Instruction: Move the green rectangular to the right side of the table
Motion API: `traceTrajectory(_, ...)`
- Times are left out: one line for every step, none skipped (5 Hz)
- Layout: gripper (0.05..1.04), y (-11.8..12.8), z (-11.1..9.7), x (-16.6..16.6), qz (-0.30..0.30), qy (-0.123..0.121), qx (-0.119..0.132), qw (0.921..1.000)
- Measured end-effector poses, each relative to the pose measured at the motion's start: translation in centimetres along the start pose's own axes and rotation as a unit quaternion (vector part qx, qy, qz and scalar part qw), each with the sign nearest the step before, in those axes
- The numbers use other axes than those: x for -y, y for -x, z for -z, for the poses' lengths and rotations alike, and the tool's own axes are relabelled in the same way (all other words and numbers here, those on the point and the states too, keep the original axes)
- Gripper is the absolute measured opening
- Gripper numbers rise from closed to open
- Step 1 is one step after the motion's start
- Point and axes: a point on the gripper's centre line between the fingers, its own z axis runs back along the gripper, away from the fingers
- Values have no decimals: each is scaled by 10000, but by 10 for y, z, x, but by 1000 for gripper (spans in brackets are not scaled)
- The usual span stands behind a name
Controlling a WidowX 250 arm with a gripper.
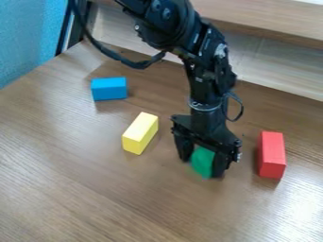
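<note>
Looking maybe halfway: the fingers [202,167] are pinching the green block [202,161], but it's sitting mid-bench [145,198], so carrying it right and letting go are remaining.

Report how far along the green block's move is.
Looks done: the claw is down at the green block, with a finger on either side. In hand: that block, apparently gripped, between the yellow block and the red block. Left: bringing it to the table's right side and letting go; it is not yet as far right as the red block.
</note>
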Motion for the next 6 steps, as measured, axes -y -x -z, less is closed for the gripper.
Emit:
traceTrajectory(1000, 0, -25, -2, -36, 71, 315, 9995)
traceTrajectory(1000, 4, -51, -12, -175, 127, 611, 9979)
traceTrajectory(1000, 10, -87, -33, -466, 222, 1015, 9935)
traceTrajectory(1000, 14, -110, -49, -661, 261, 1239, 9897)
traceTrajectory(1000, 17, -118, -66, -797, 233, 1307, 9879)
traceTrajectory(1000, 15, -110, -71, -843, 186, 1223, 9887)
